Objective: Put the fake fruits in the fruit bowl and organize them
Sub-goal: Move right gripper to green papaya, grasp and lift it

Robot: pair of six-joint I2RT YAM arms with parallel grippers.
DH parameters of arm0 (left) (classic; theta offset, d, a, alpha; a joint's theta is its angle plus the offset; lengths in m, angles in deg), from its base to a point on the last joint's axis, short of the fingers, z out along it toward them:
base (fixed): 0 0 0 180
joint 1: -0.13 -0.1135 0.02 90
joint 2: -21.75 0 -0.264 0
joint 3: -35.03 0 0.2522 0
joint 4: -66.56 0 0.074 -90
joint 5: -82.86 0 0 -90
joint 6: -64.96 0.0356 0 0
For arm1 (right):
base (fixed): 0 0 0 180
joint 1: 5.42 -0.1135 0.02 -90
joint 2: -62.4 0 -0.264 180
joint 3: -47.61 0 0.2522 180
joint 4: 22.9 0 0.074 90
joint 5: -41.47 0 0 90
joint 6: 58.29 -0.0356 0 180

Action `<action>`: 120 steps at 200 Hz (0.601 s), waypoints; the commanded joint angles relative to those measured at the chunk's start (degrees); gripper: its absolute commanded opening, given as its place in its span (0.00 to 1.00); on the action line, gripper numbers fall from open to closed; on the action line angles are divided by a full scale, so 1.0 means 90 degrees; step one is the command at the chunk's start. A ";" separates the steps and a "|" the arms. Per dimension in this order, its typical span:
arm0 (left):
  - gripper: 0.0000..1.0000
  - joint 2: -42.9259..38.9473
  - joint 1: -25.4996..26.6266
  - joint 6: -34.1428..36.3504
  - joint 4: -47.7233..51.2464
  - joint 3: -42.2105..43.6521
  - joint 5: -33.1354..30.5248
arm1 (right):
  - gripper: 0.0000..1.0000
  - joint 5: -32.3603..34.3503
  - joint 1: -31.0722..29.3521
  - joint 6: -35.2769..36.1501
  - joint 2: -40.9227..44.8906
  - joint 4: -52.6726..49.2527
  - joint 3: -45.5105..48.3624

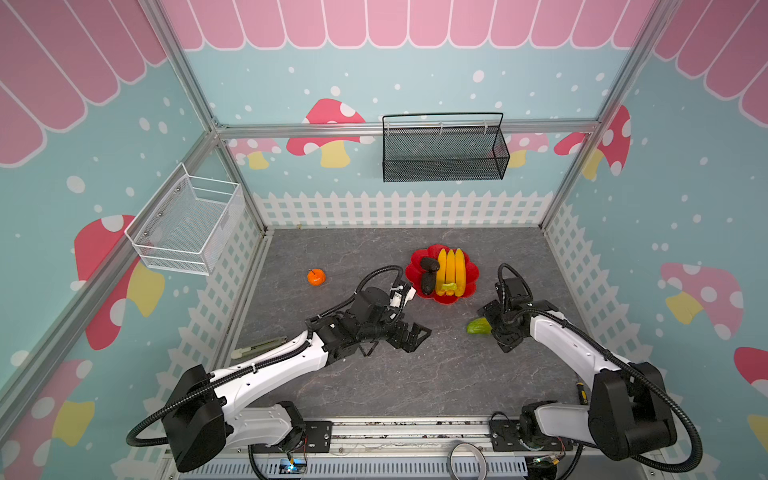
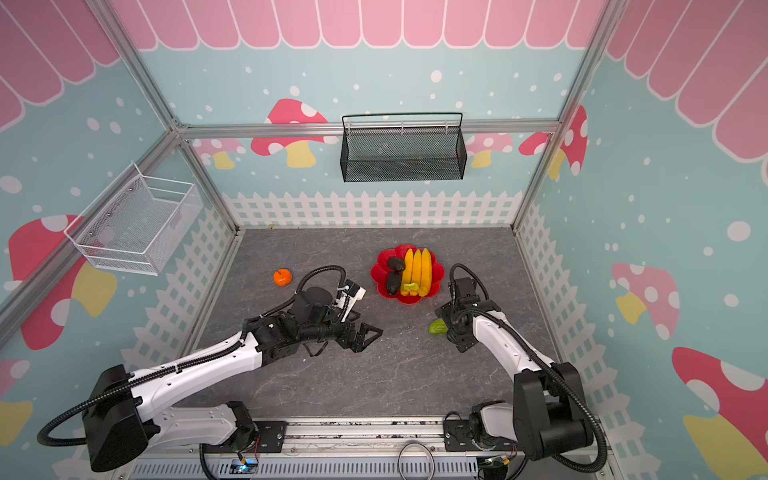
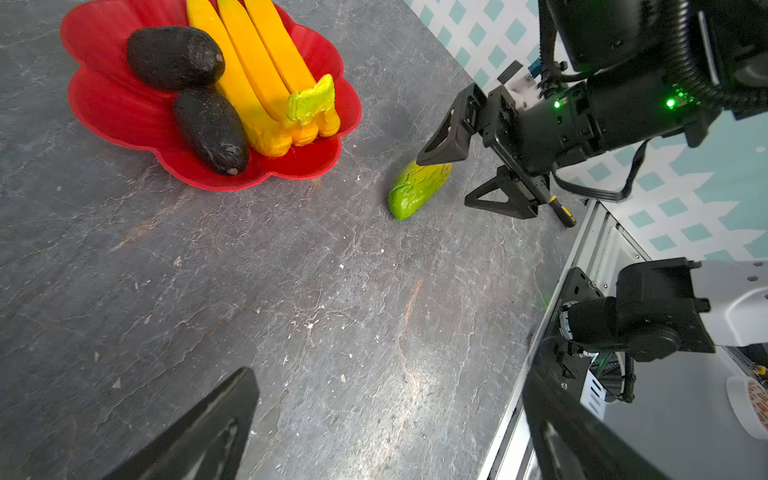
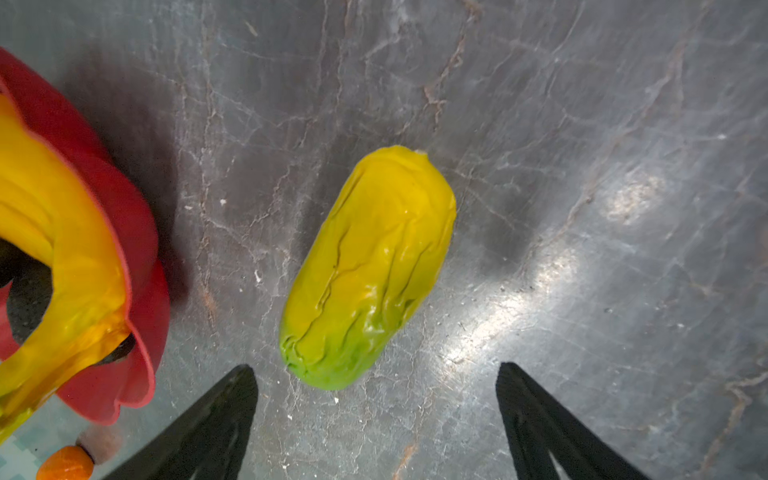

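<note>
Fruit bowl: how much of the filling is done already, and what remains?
Done: the banana bunch and two avocados lie in the bowl. In hand: the right jaws stand open at the mango on the table, not closed on it. Remaining: the mango and the orange, both outside the bowl.

Left end effector point(image 1: 417, 338), right end effector point(image 4: 375, 370) — agape

The mango point(image 4: 368, 270) looks glossy and wrinkled, the avocados point(image 3: 174, 58) rough, the tabletop point(image 3: 249, 270) veined stone.
</note>
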 commanded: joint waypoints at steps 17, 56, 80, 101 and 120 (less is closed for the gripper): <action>0.99 -0.0105 0.0025 0.0004 -0.0104 0.0088 -0.0108 | 0.91 0.0452 -0.0020 -0.0521 -0.0124 0.0214 0.0031; 0.99 -0.0093 0.0025 -0.0038 -0.0108 0.0096 -0.0119 | 0.85 0.0356 -0.0006 -0.0444 -0.0564 0.0554 0.0079; 0.99 -0.0111 0.0025 -0.0064 -0.0093 0.0114 -0.0147 | 0.78 0.0415 -0.0005 -0.0376 -0.0735 0.0675 0.0056; 0.99 -0.0142 0.0025 -0.0080 -0.0082 0.0153 -0.0184 | 0.64 0.0448 -0.0006 -0.0380 -0.0761 0.0792 0.0135; 0.99 -0.0168 0.0026 -0.0093 -0.0081 0.0184 -0.0235 | 0.60 0.0415 0.0004 -0.0350 -0.0791 0.0916 0.0225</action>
